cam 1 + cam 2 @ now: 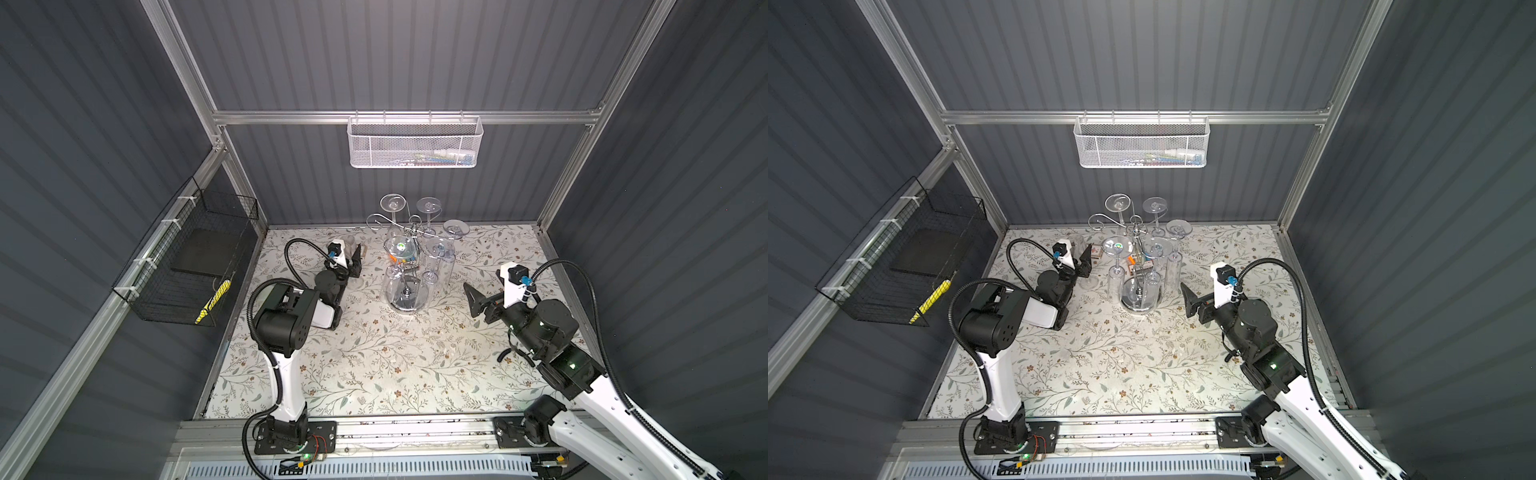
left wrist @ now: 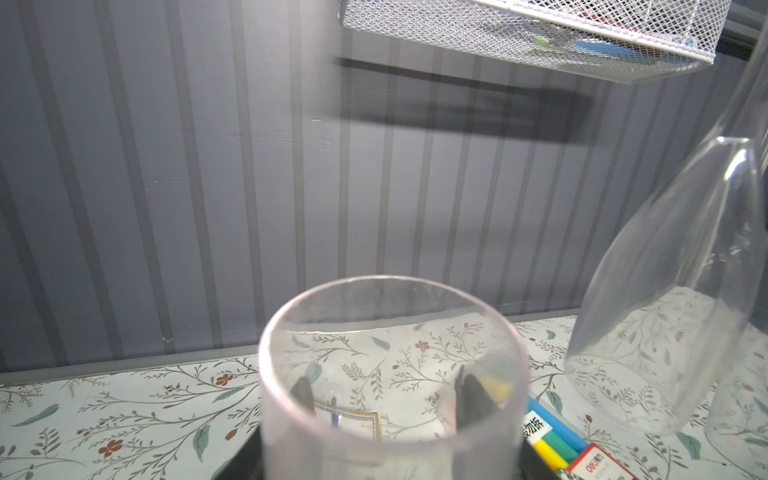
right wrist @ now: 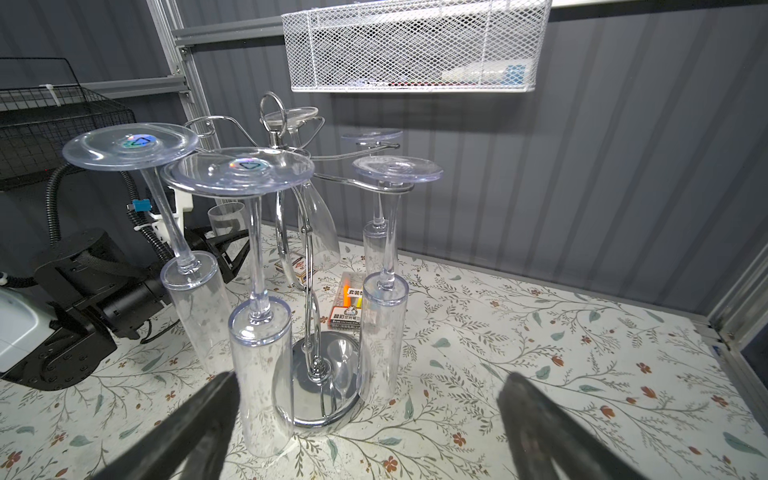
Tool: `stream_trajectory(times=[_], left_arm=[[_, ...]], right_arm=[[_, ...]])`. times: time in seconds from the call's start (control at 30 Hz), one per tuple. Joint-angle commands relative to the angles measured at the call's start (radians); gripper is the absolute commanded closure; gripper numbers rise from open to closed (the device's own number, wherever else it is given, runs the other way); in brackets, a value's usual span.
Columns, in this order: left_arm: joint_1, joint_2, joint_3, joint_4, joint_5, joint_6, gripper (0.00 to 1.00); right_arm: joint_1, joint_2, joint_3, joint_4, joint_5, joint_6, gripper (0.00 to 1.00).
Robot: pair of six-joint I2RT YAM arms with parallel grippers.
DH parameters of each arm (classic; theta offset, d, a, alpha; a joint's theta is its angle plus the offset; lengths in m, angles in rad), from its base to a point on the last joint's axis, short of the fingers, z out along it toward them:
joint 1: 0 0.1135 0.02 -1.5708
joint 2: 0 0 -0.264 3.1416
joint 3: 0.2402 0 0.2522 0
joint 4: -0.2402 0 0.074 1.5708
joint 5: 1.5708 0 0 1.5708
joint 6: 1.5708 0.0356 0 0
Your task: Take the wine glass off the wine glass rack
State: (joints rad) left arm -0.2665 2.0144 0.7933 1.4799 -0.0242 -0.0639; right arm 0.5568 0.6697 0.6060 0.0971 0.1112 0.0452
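The chrome wine glass rack [image 1: 406, 302] [image 1: 1139, 305] [image 3: 308, 257] stands on its round mirror base at the back middle of the floral table. Several clear glasses [image 3: 259, 345] hang upside down from its curled arms. One free scroll arm [image 1: 376, 220] points left. Left of the rack, a clear wine glass [image 2: 374, 449] [image 1: 350, 241] [image 1: 1077, 242] [image 3: 226, 224] is upright, rim up, off the rack. My left gripper [image 2: 386, 390] [image 1: 357, 259] is shut on its bowl, one finger on each side. My right gripper [image 3: 374, 415] [image 1: 473, 297] stands open just right of the rack, holding nothing.
A white mesh basket [image 1: 415, 141] hangs on the back wall above the rack. A black wire basket [image 1: 187, 257] is fixed to the left wall. A marker box [image 3: 351, 307] and a small card pack [image 3: 297, 266] lie behind the rack's base.
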Motion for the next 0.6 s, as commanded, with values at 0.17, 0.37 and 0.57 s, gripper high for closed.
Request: stream_trajectory(times=[0.17,0.37,0.57], left_arm=[[0.006,-0.004,0.002,0.05,0.001,0.055,0.1],[0.006,-0.032,-0.023,0.049,-0.009,0.056,0.0],[0.006,-0.081,-0.057,0.05,-0.023,0.066,0.0]], right_arm=[[-0.006,-0.006,0.006,-0.007,-0.022,0.001,0.01],[-0.006,-0.01,0.008,-0.007,-0.032,0.004,0.01],[-0.006,-0.034,0.003,-0.013,-0.036,0.006,0.01]])
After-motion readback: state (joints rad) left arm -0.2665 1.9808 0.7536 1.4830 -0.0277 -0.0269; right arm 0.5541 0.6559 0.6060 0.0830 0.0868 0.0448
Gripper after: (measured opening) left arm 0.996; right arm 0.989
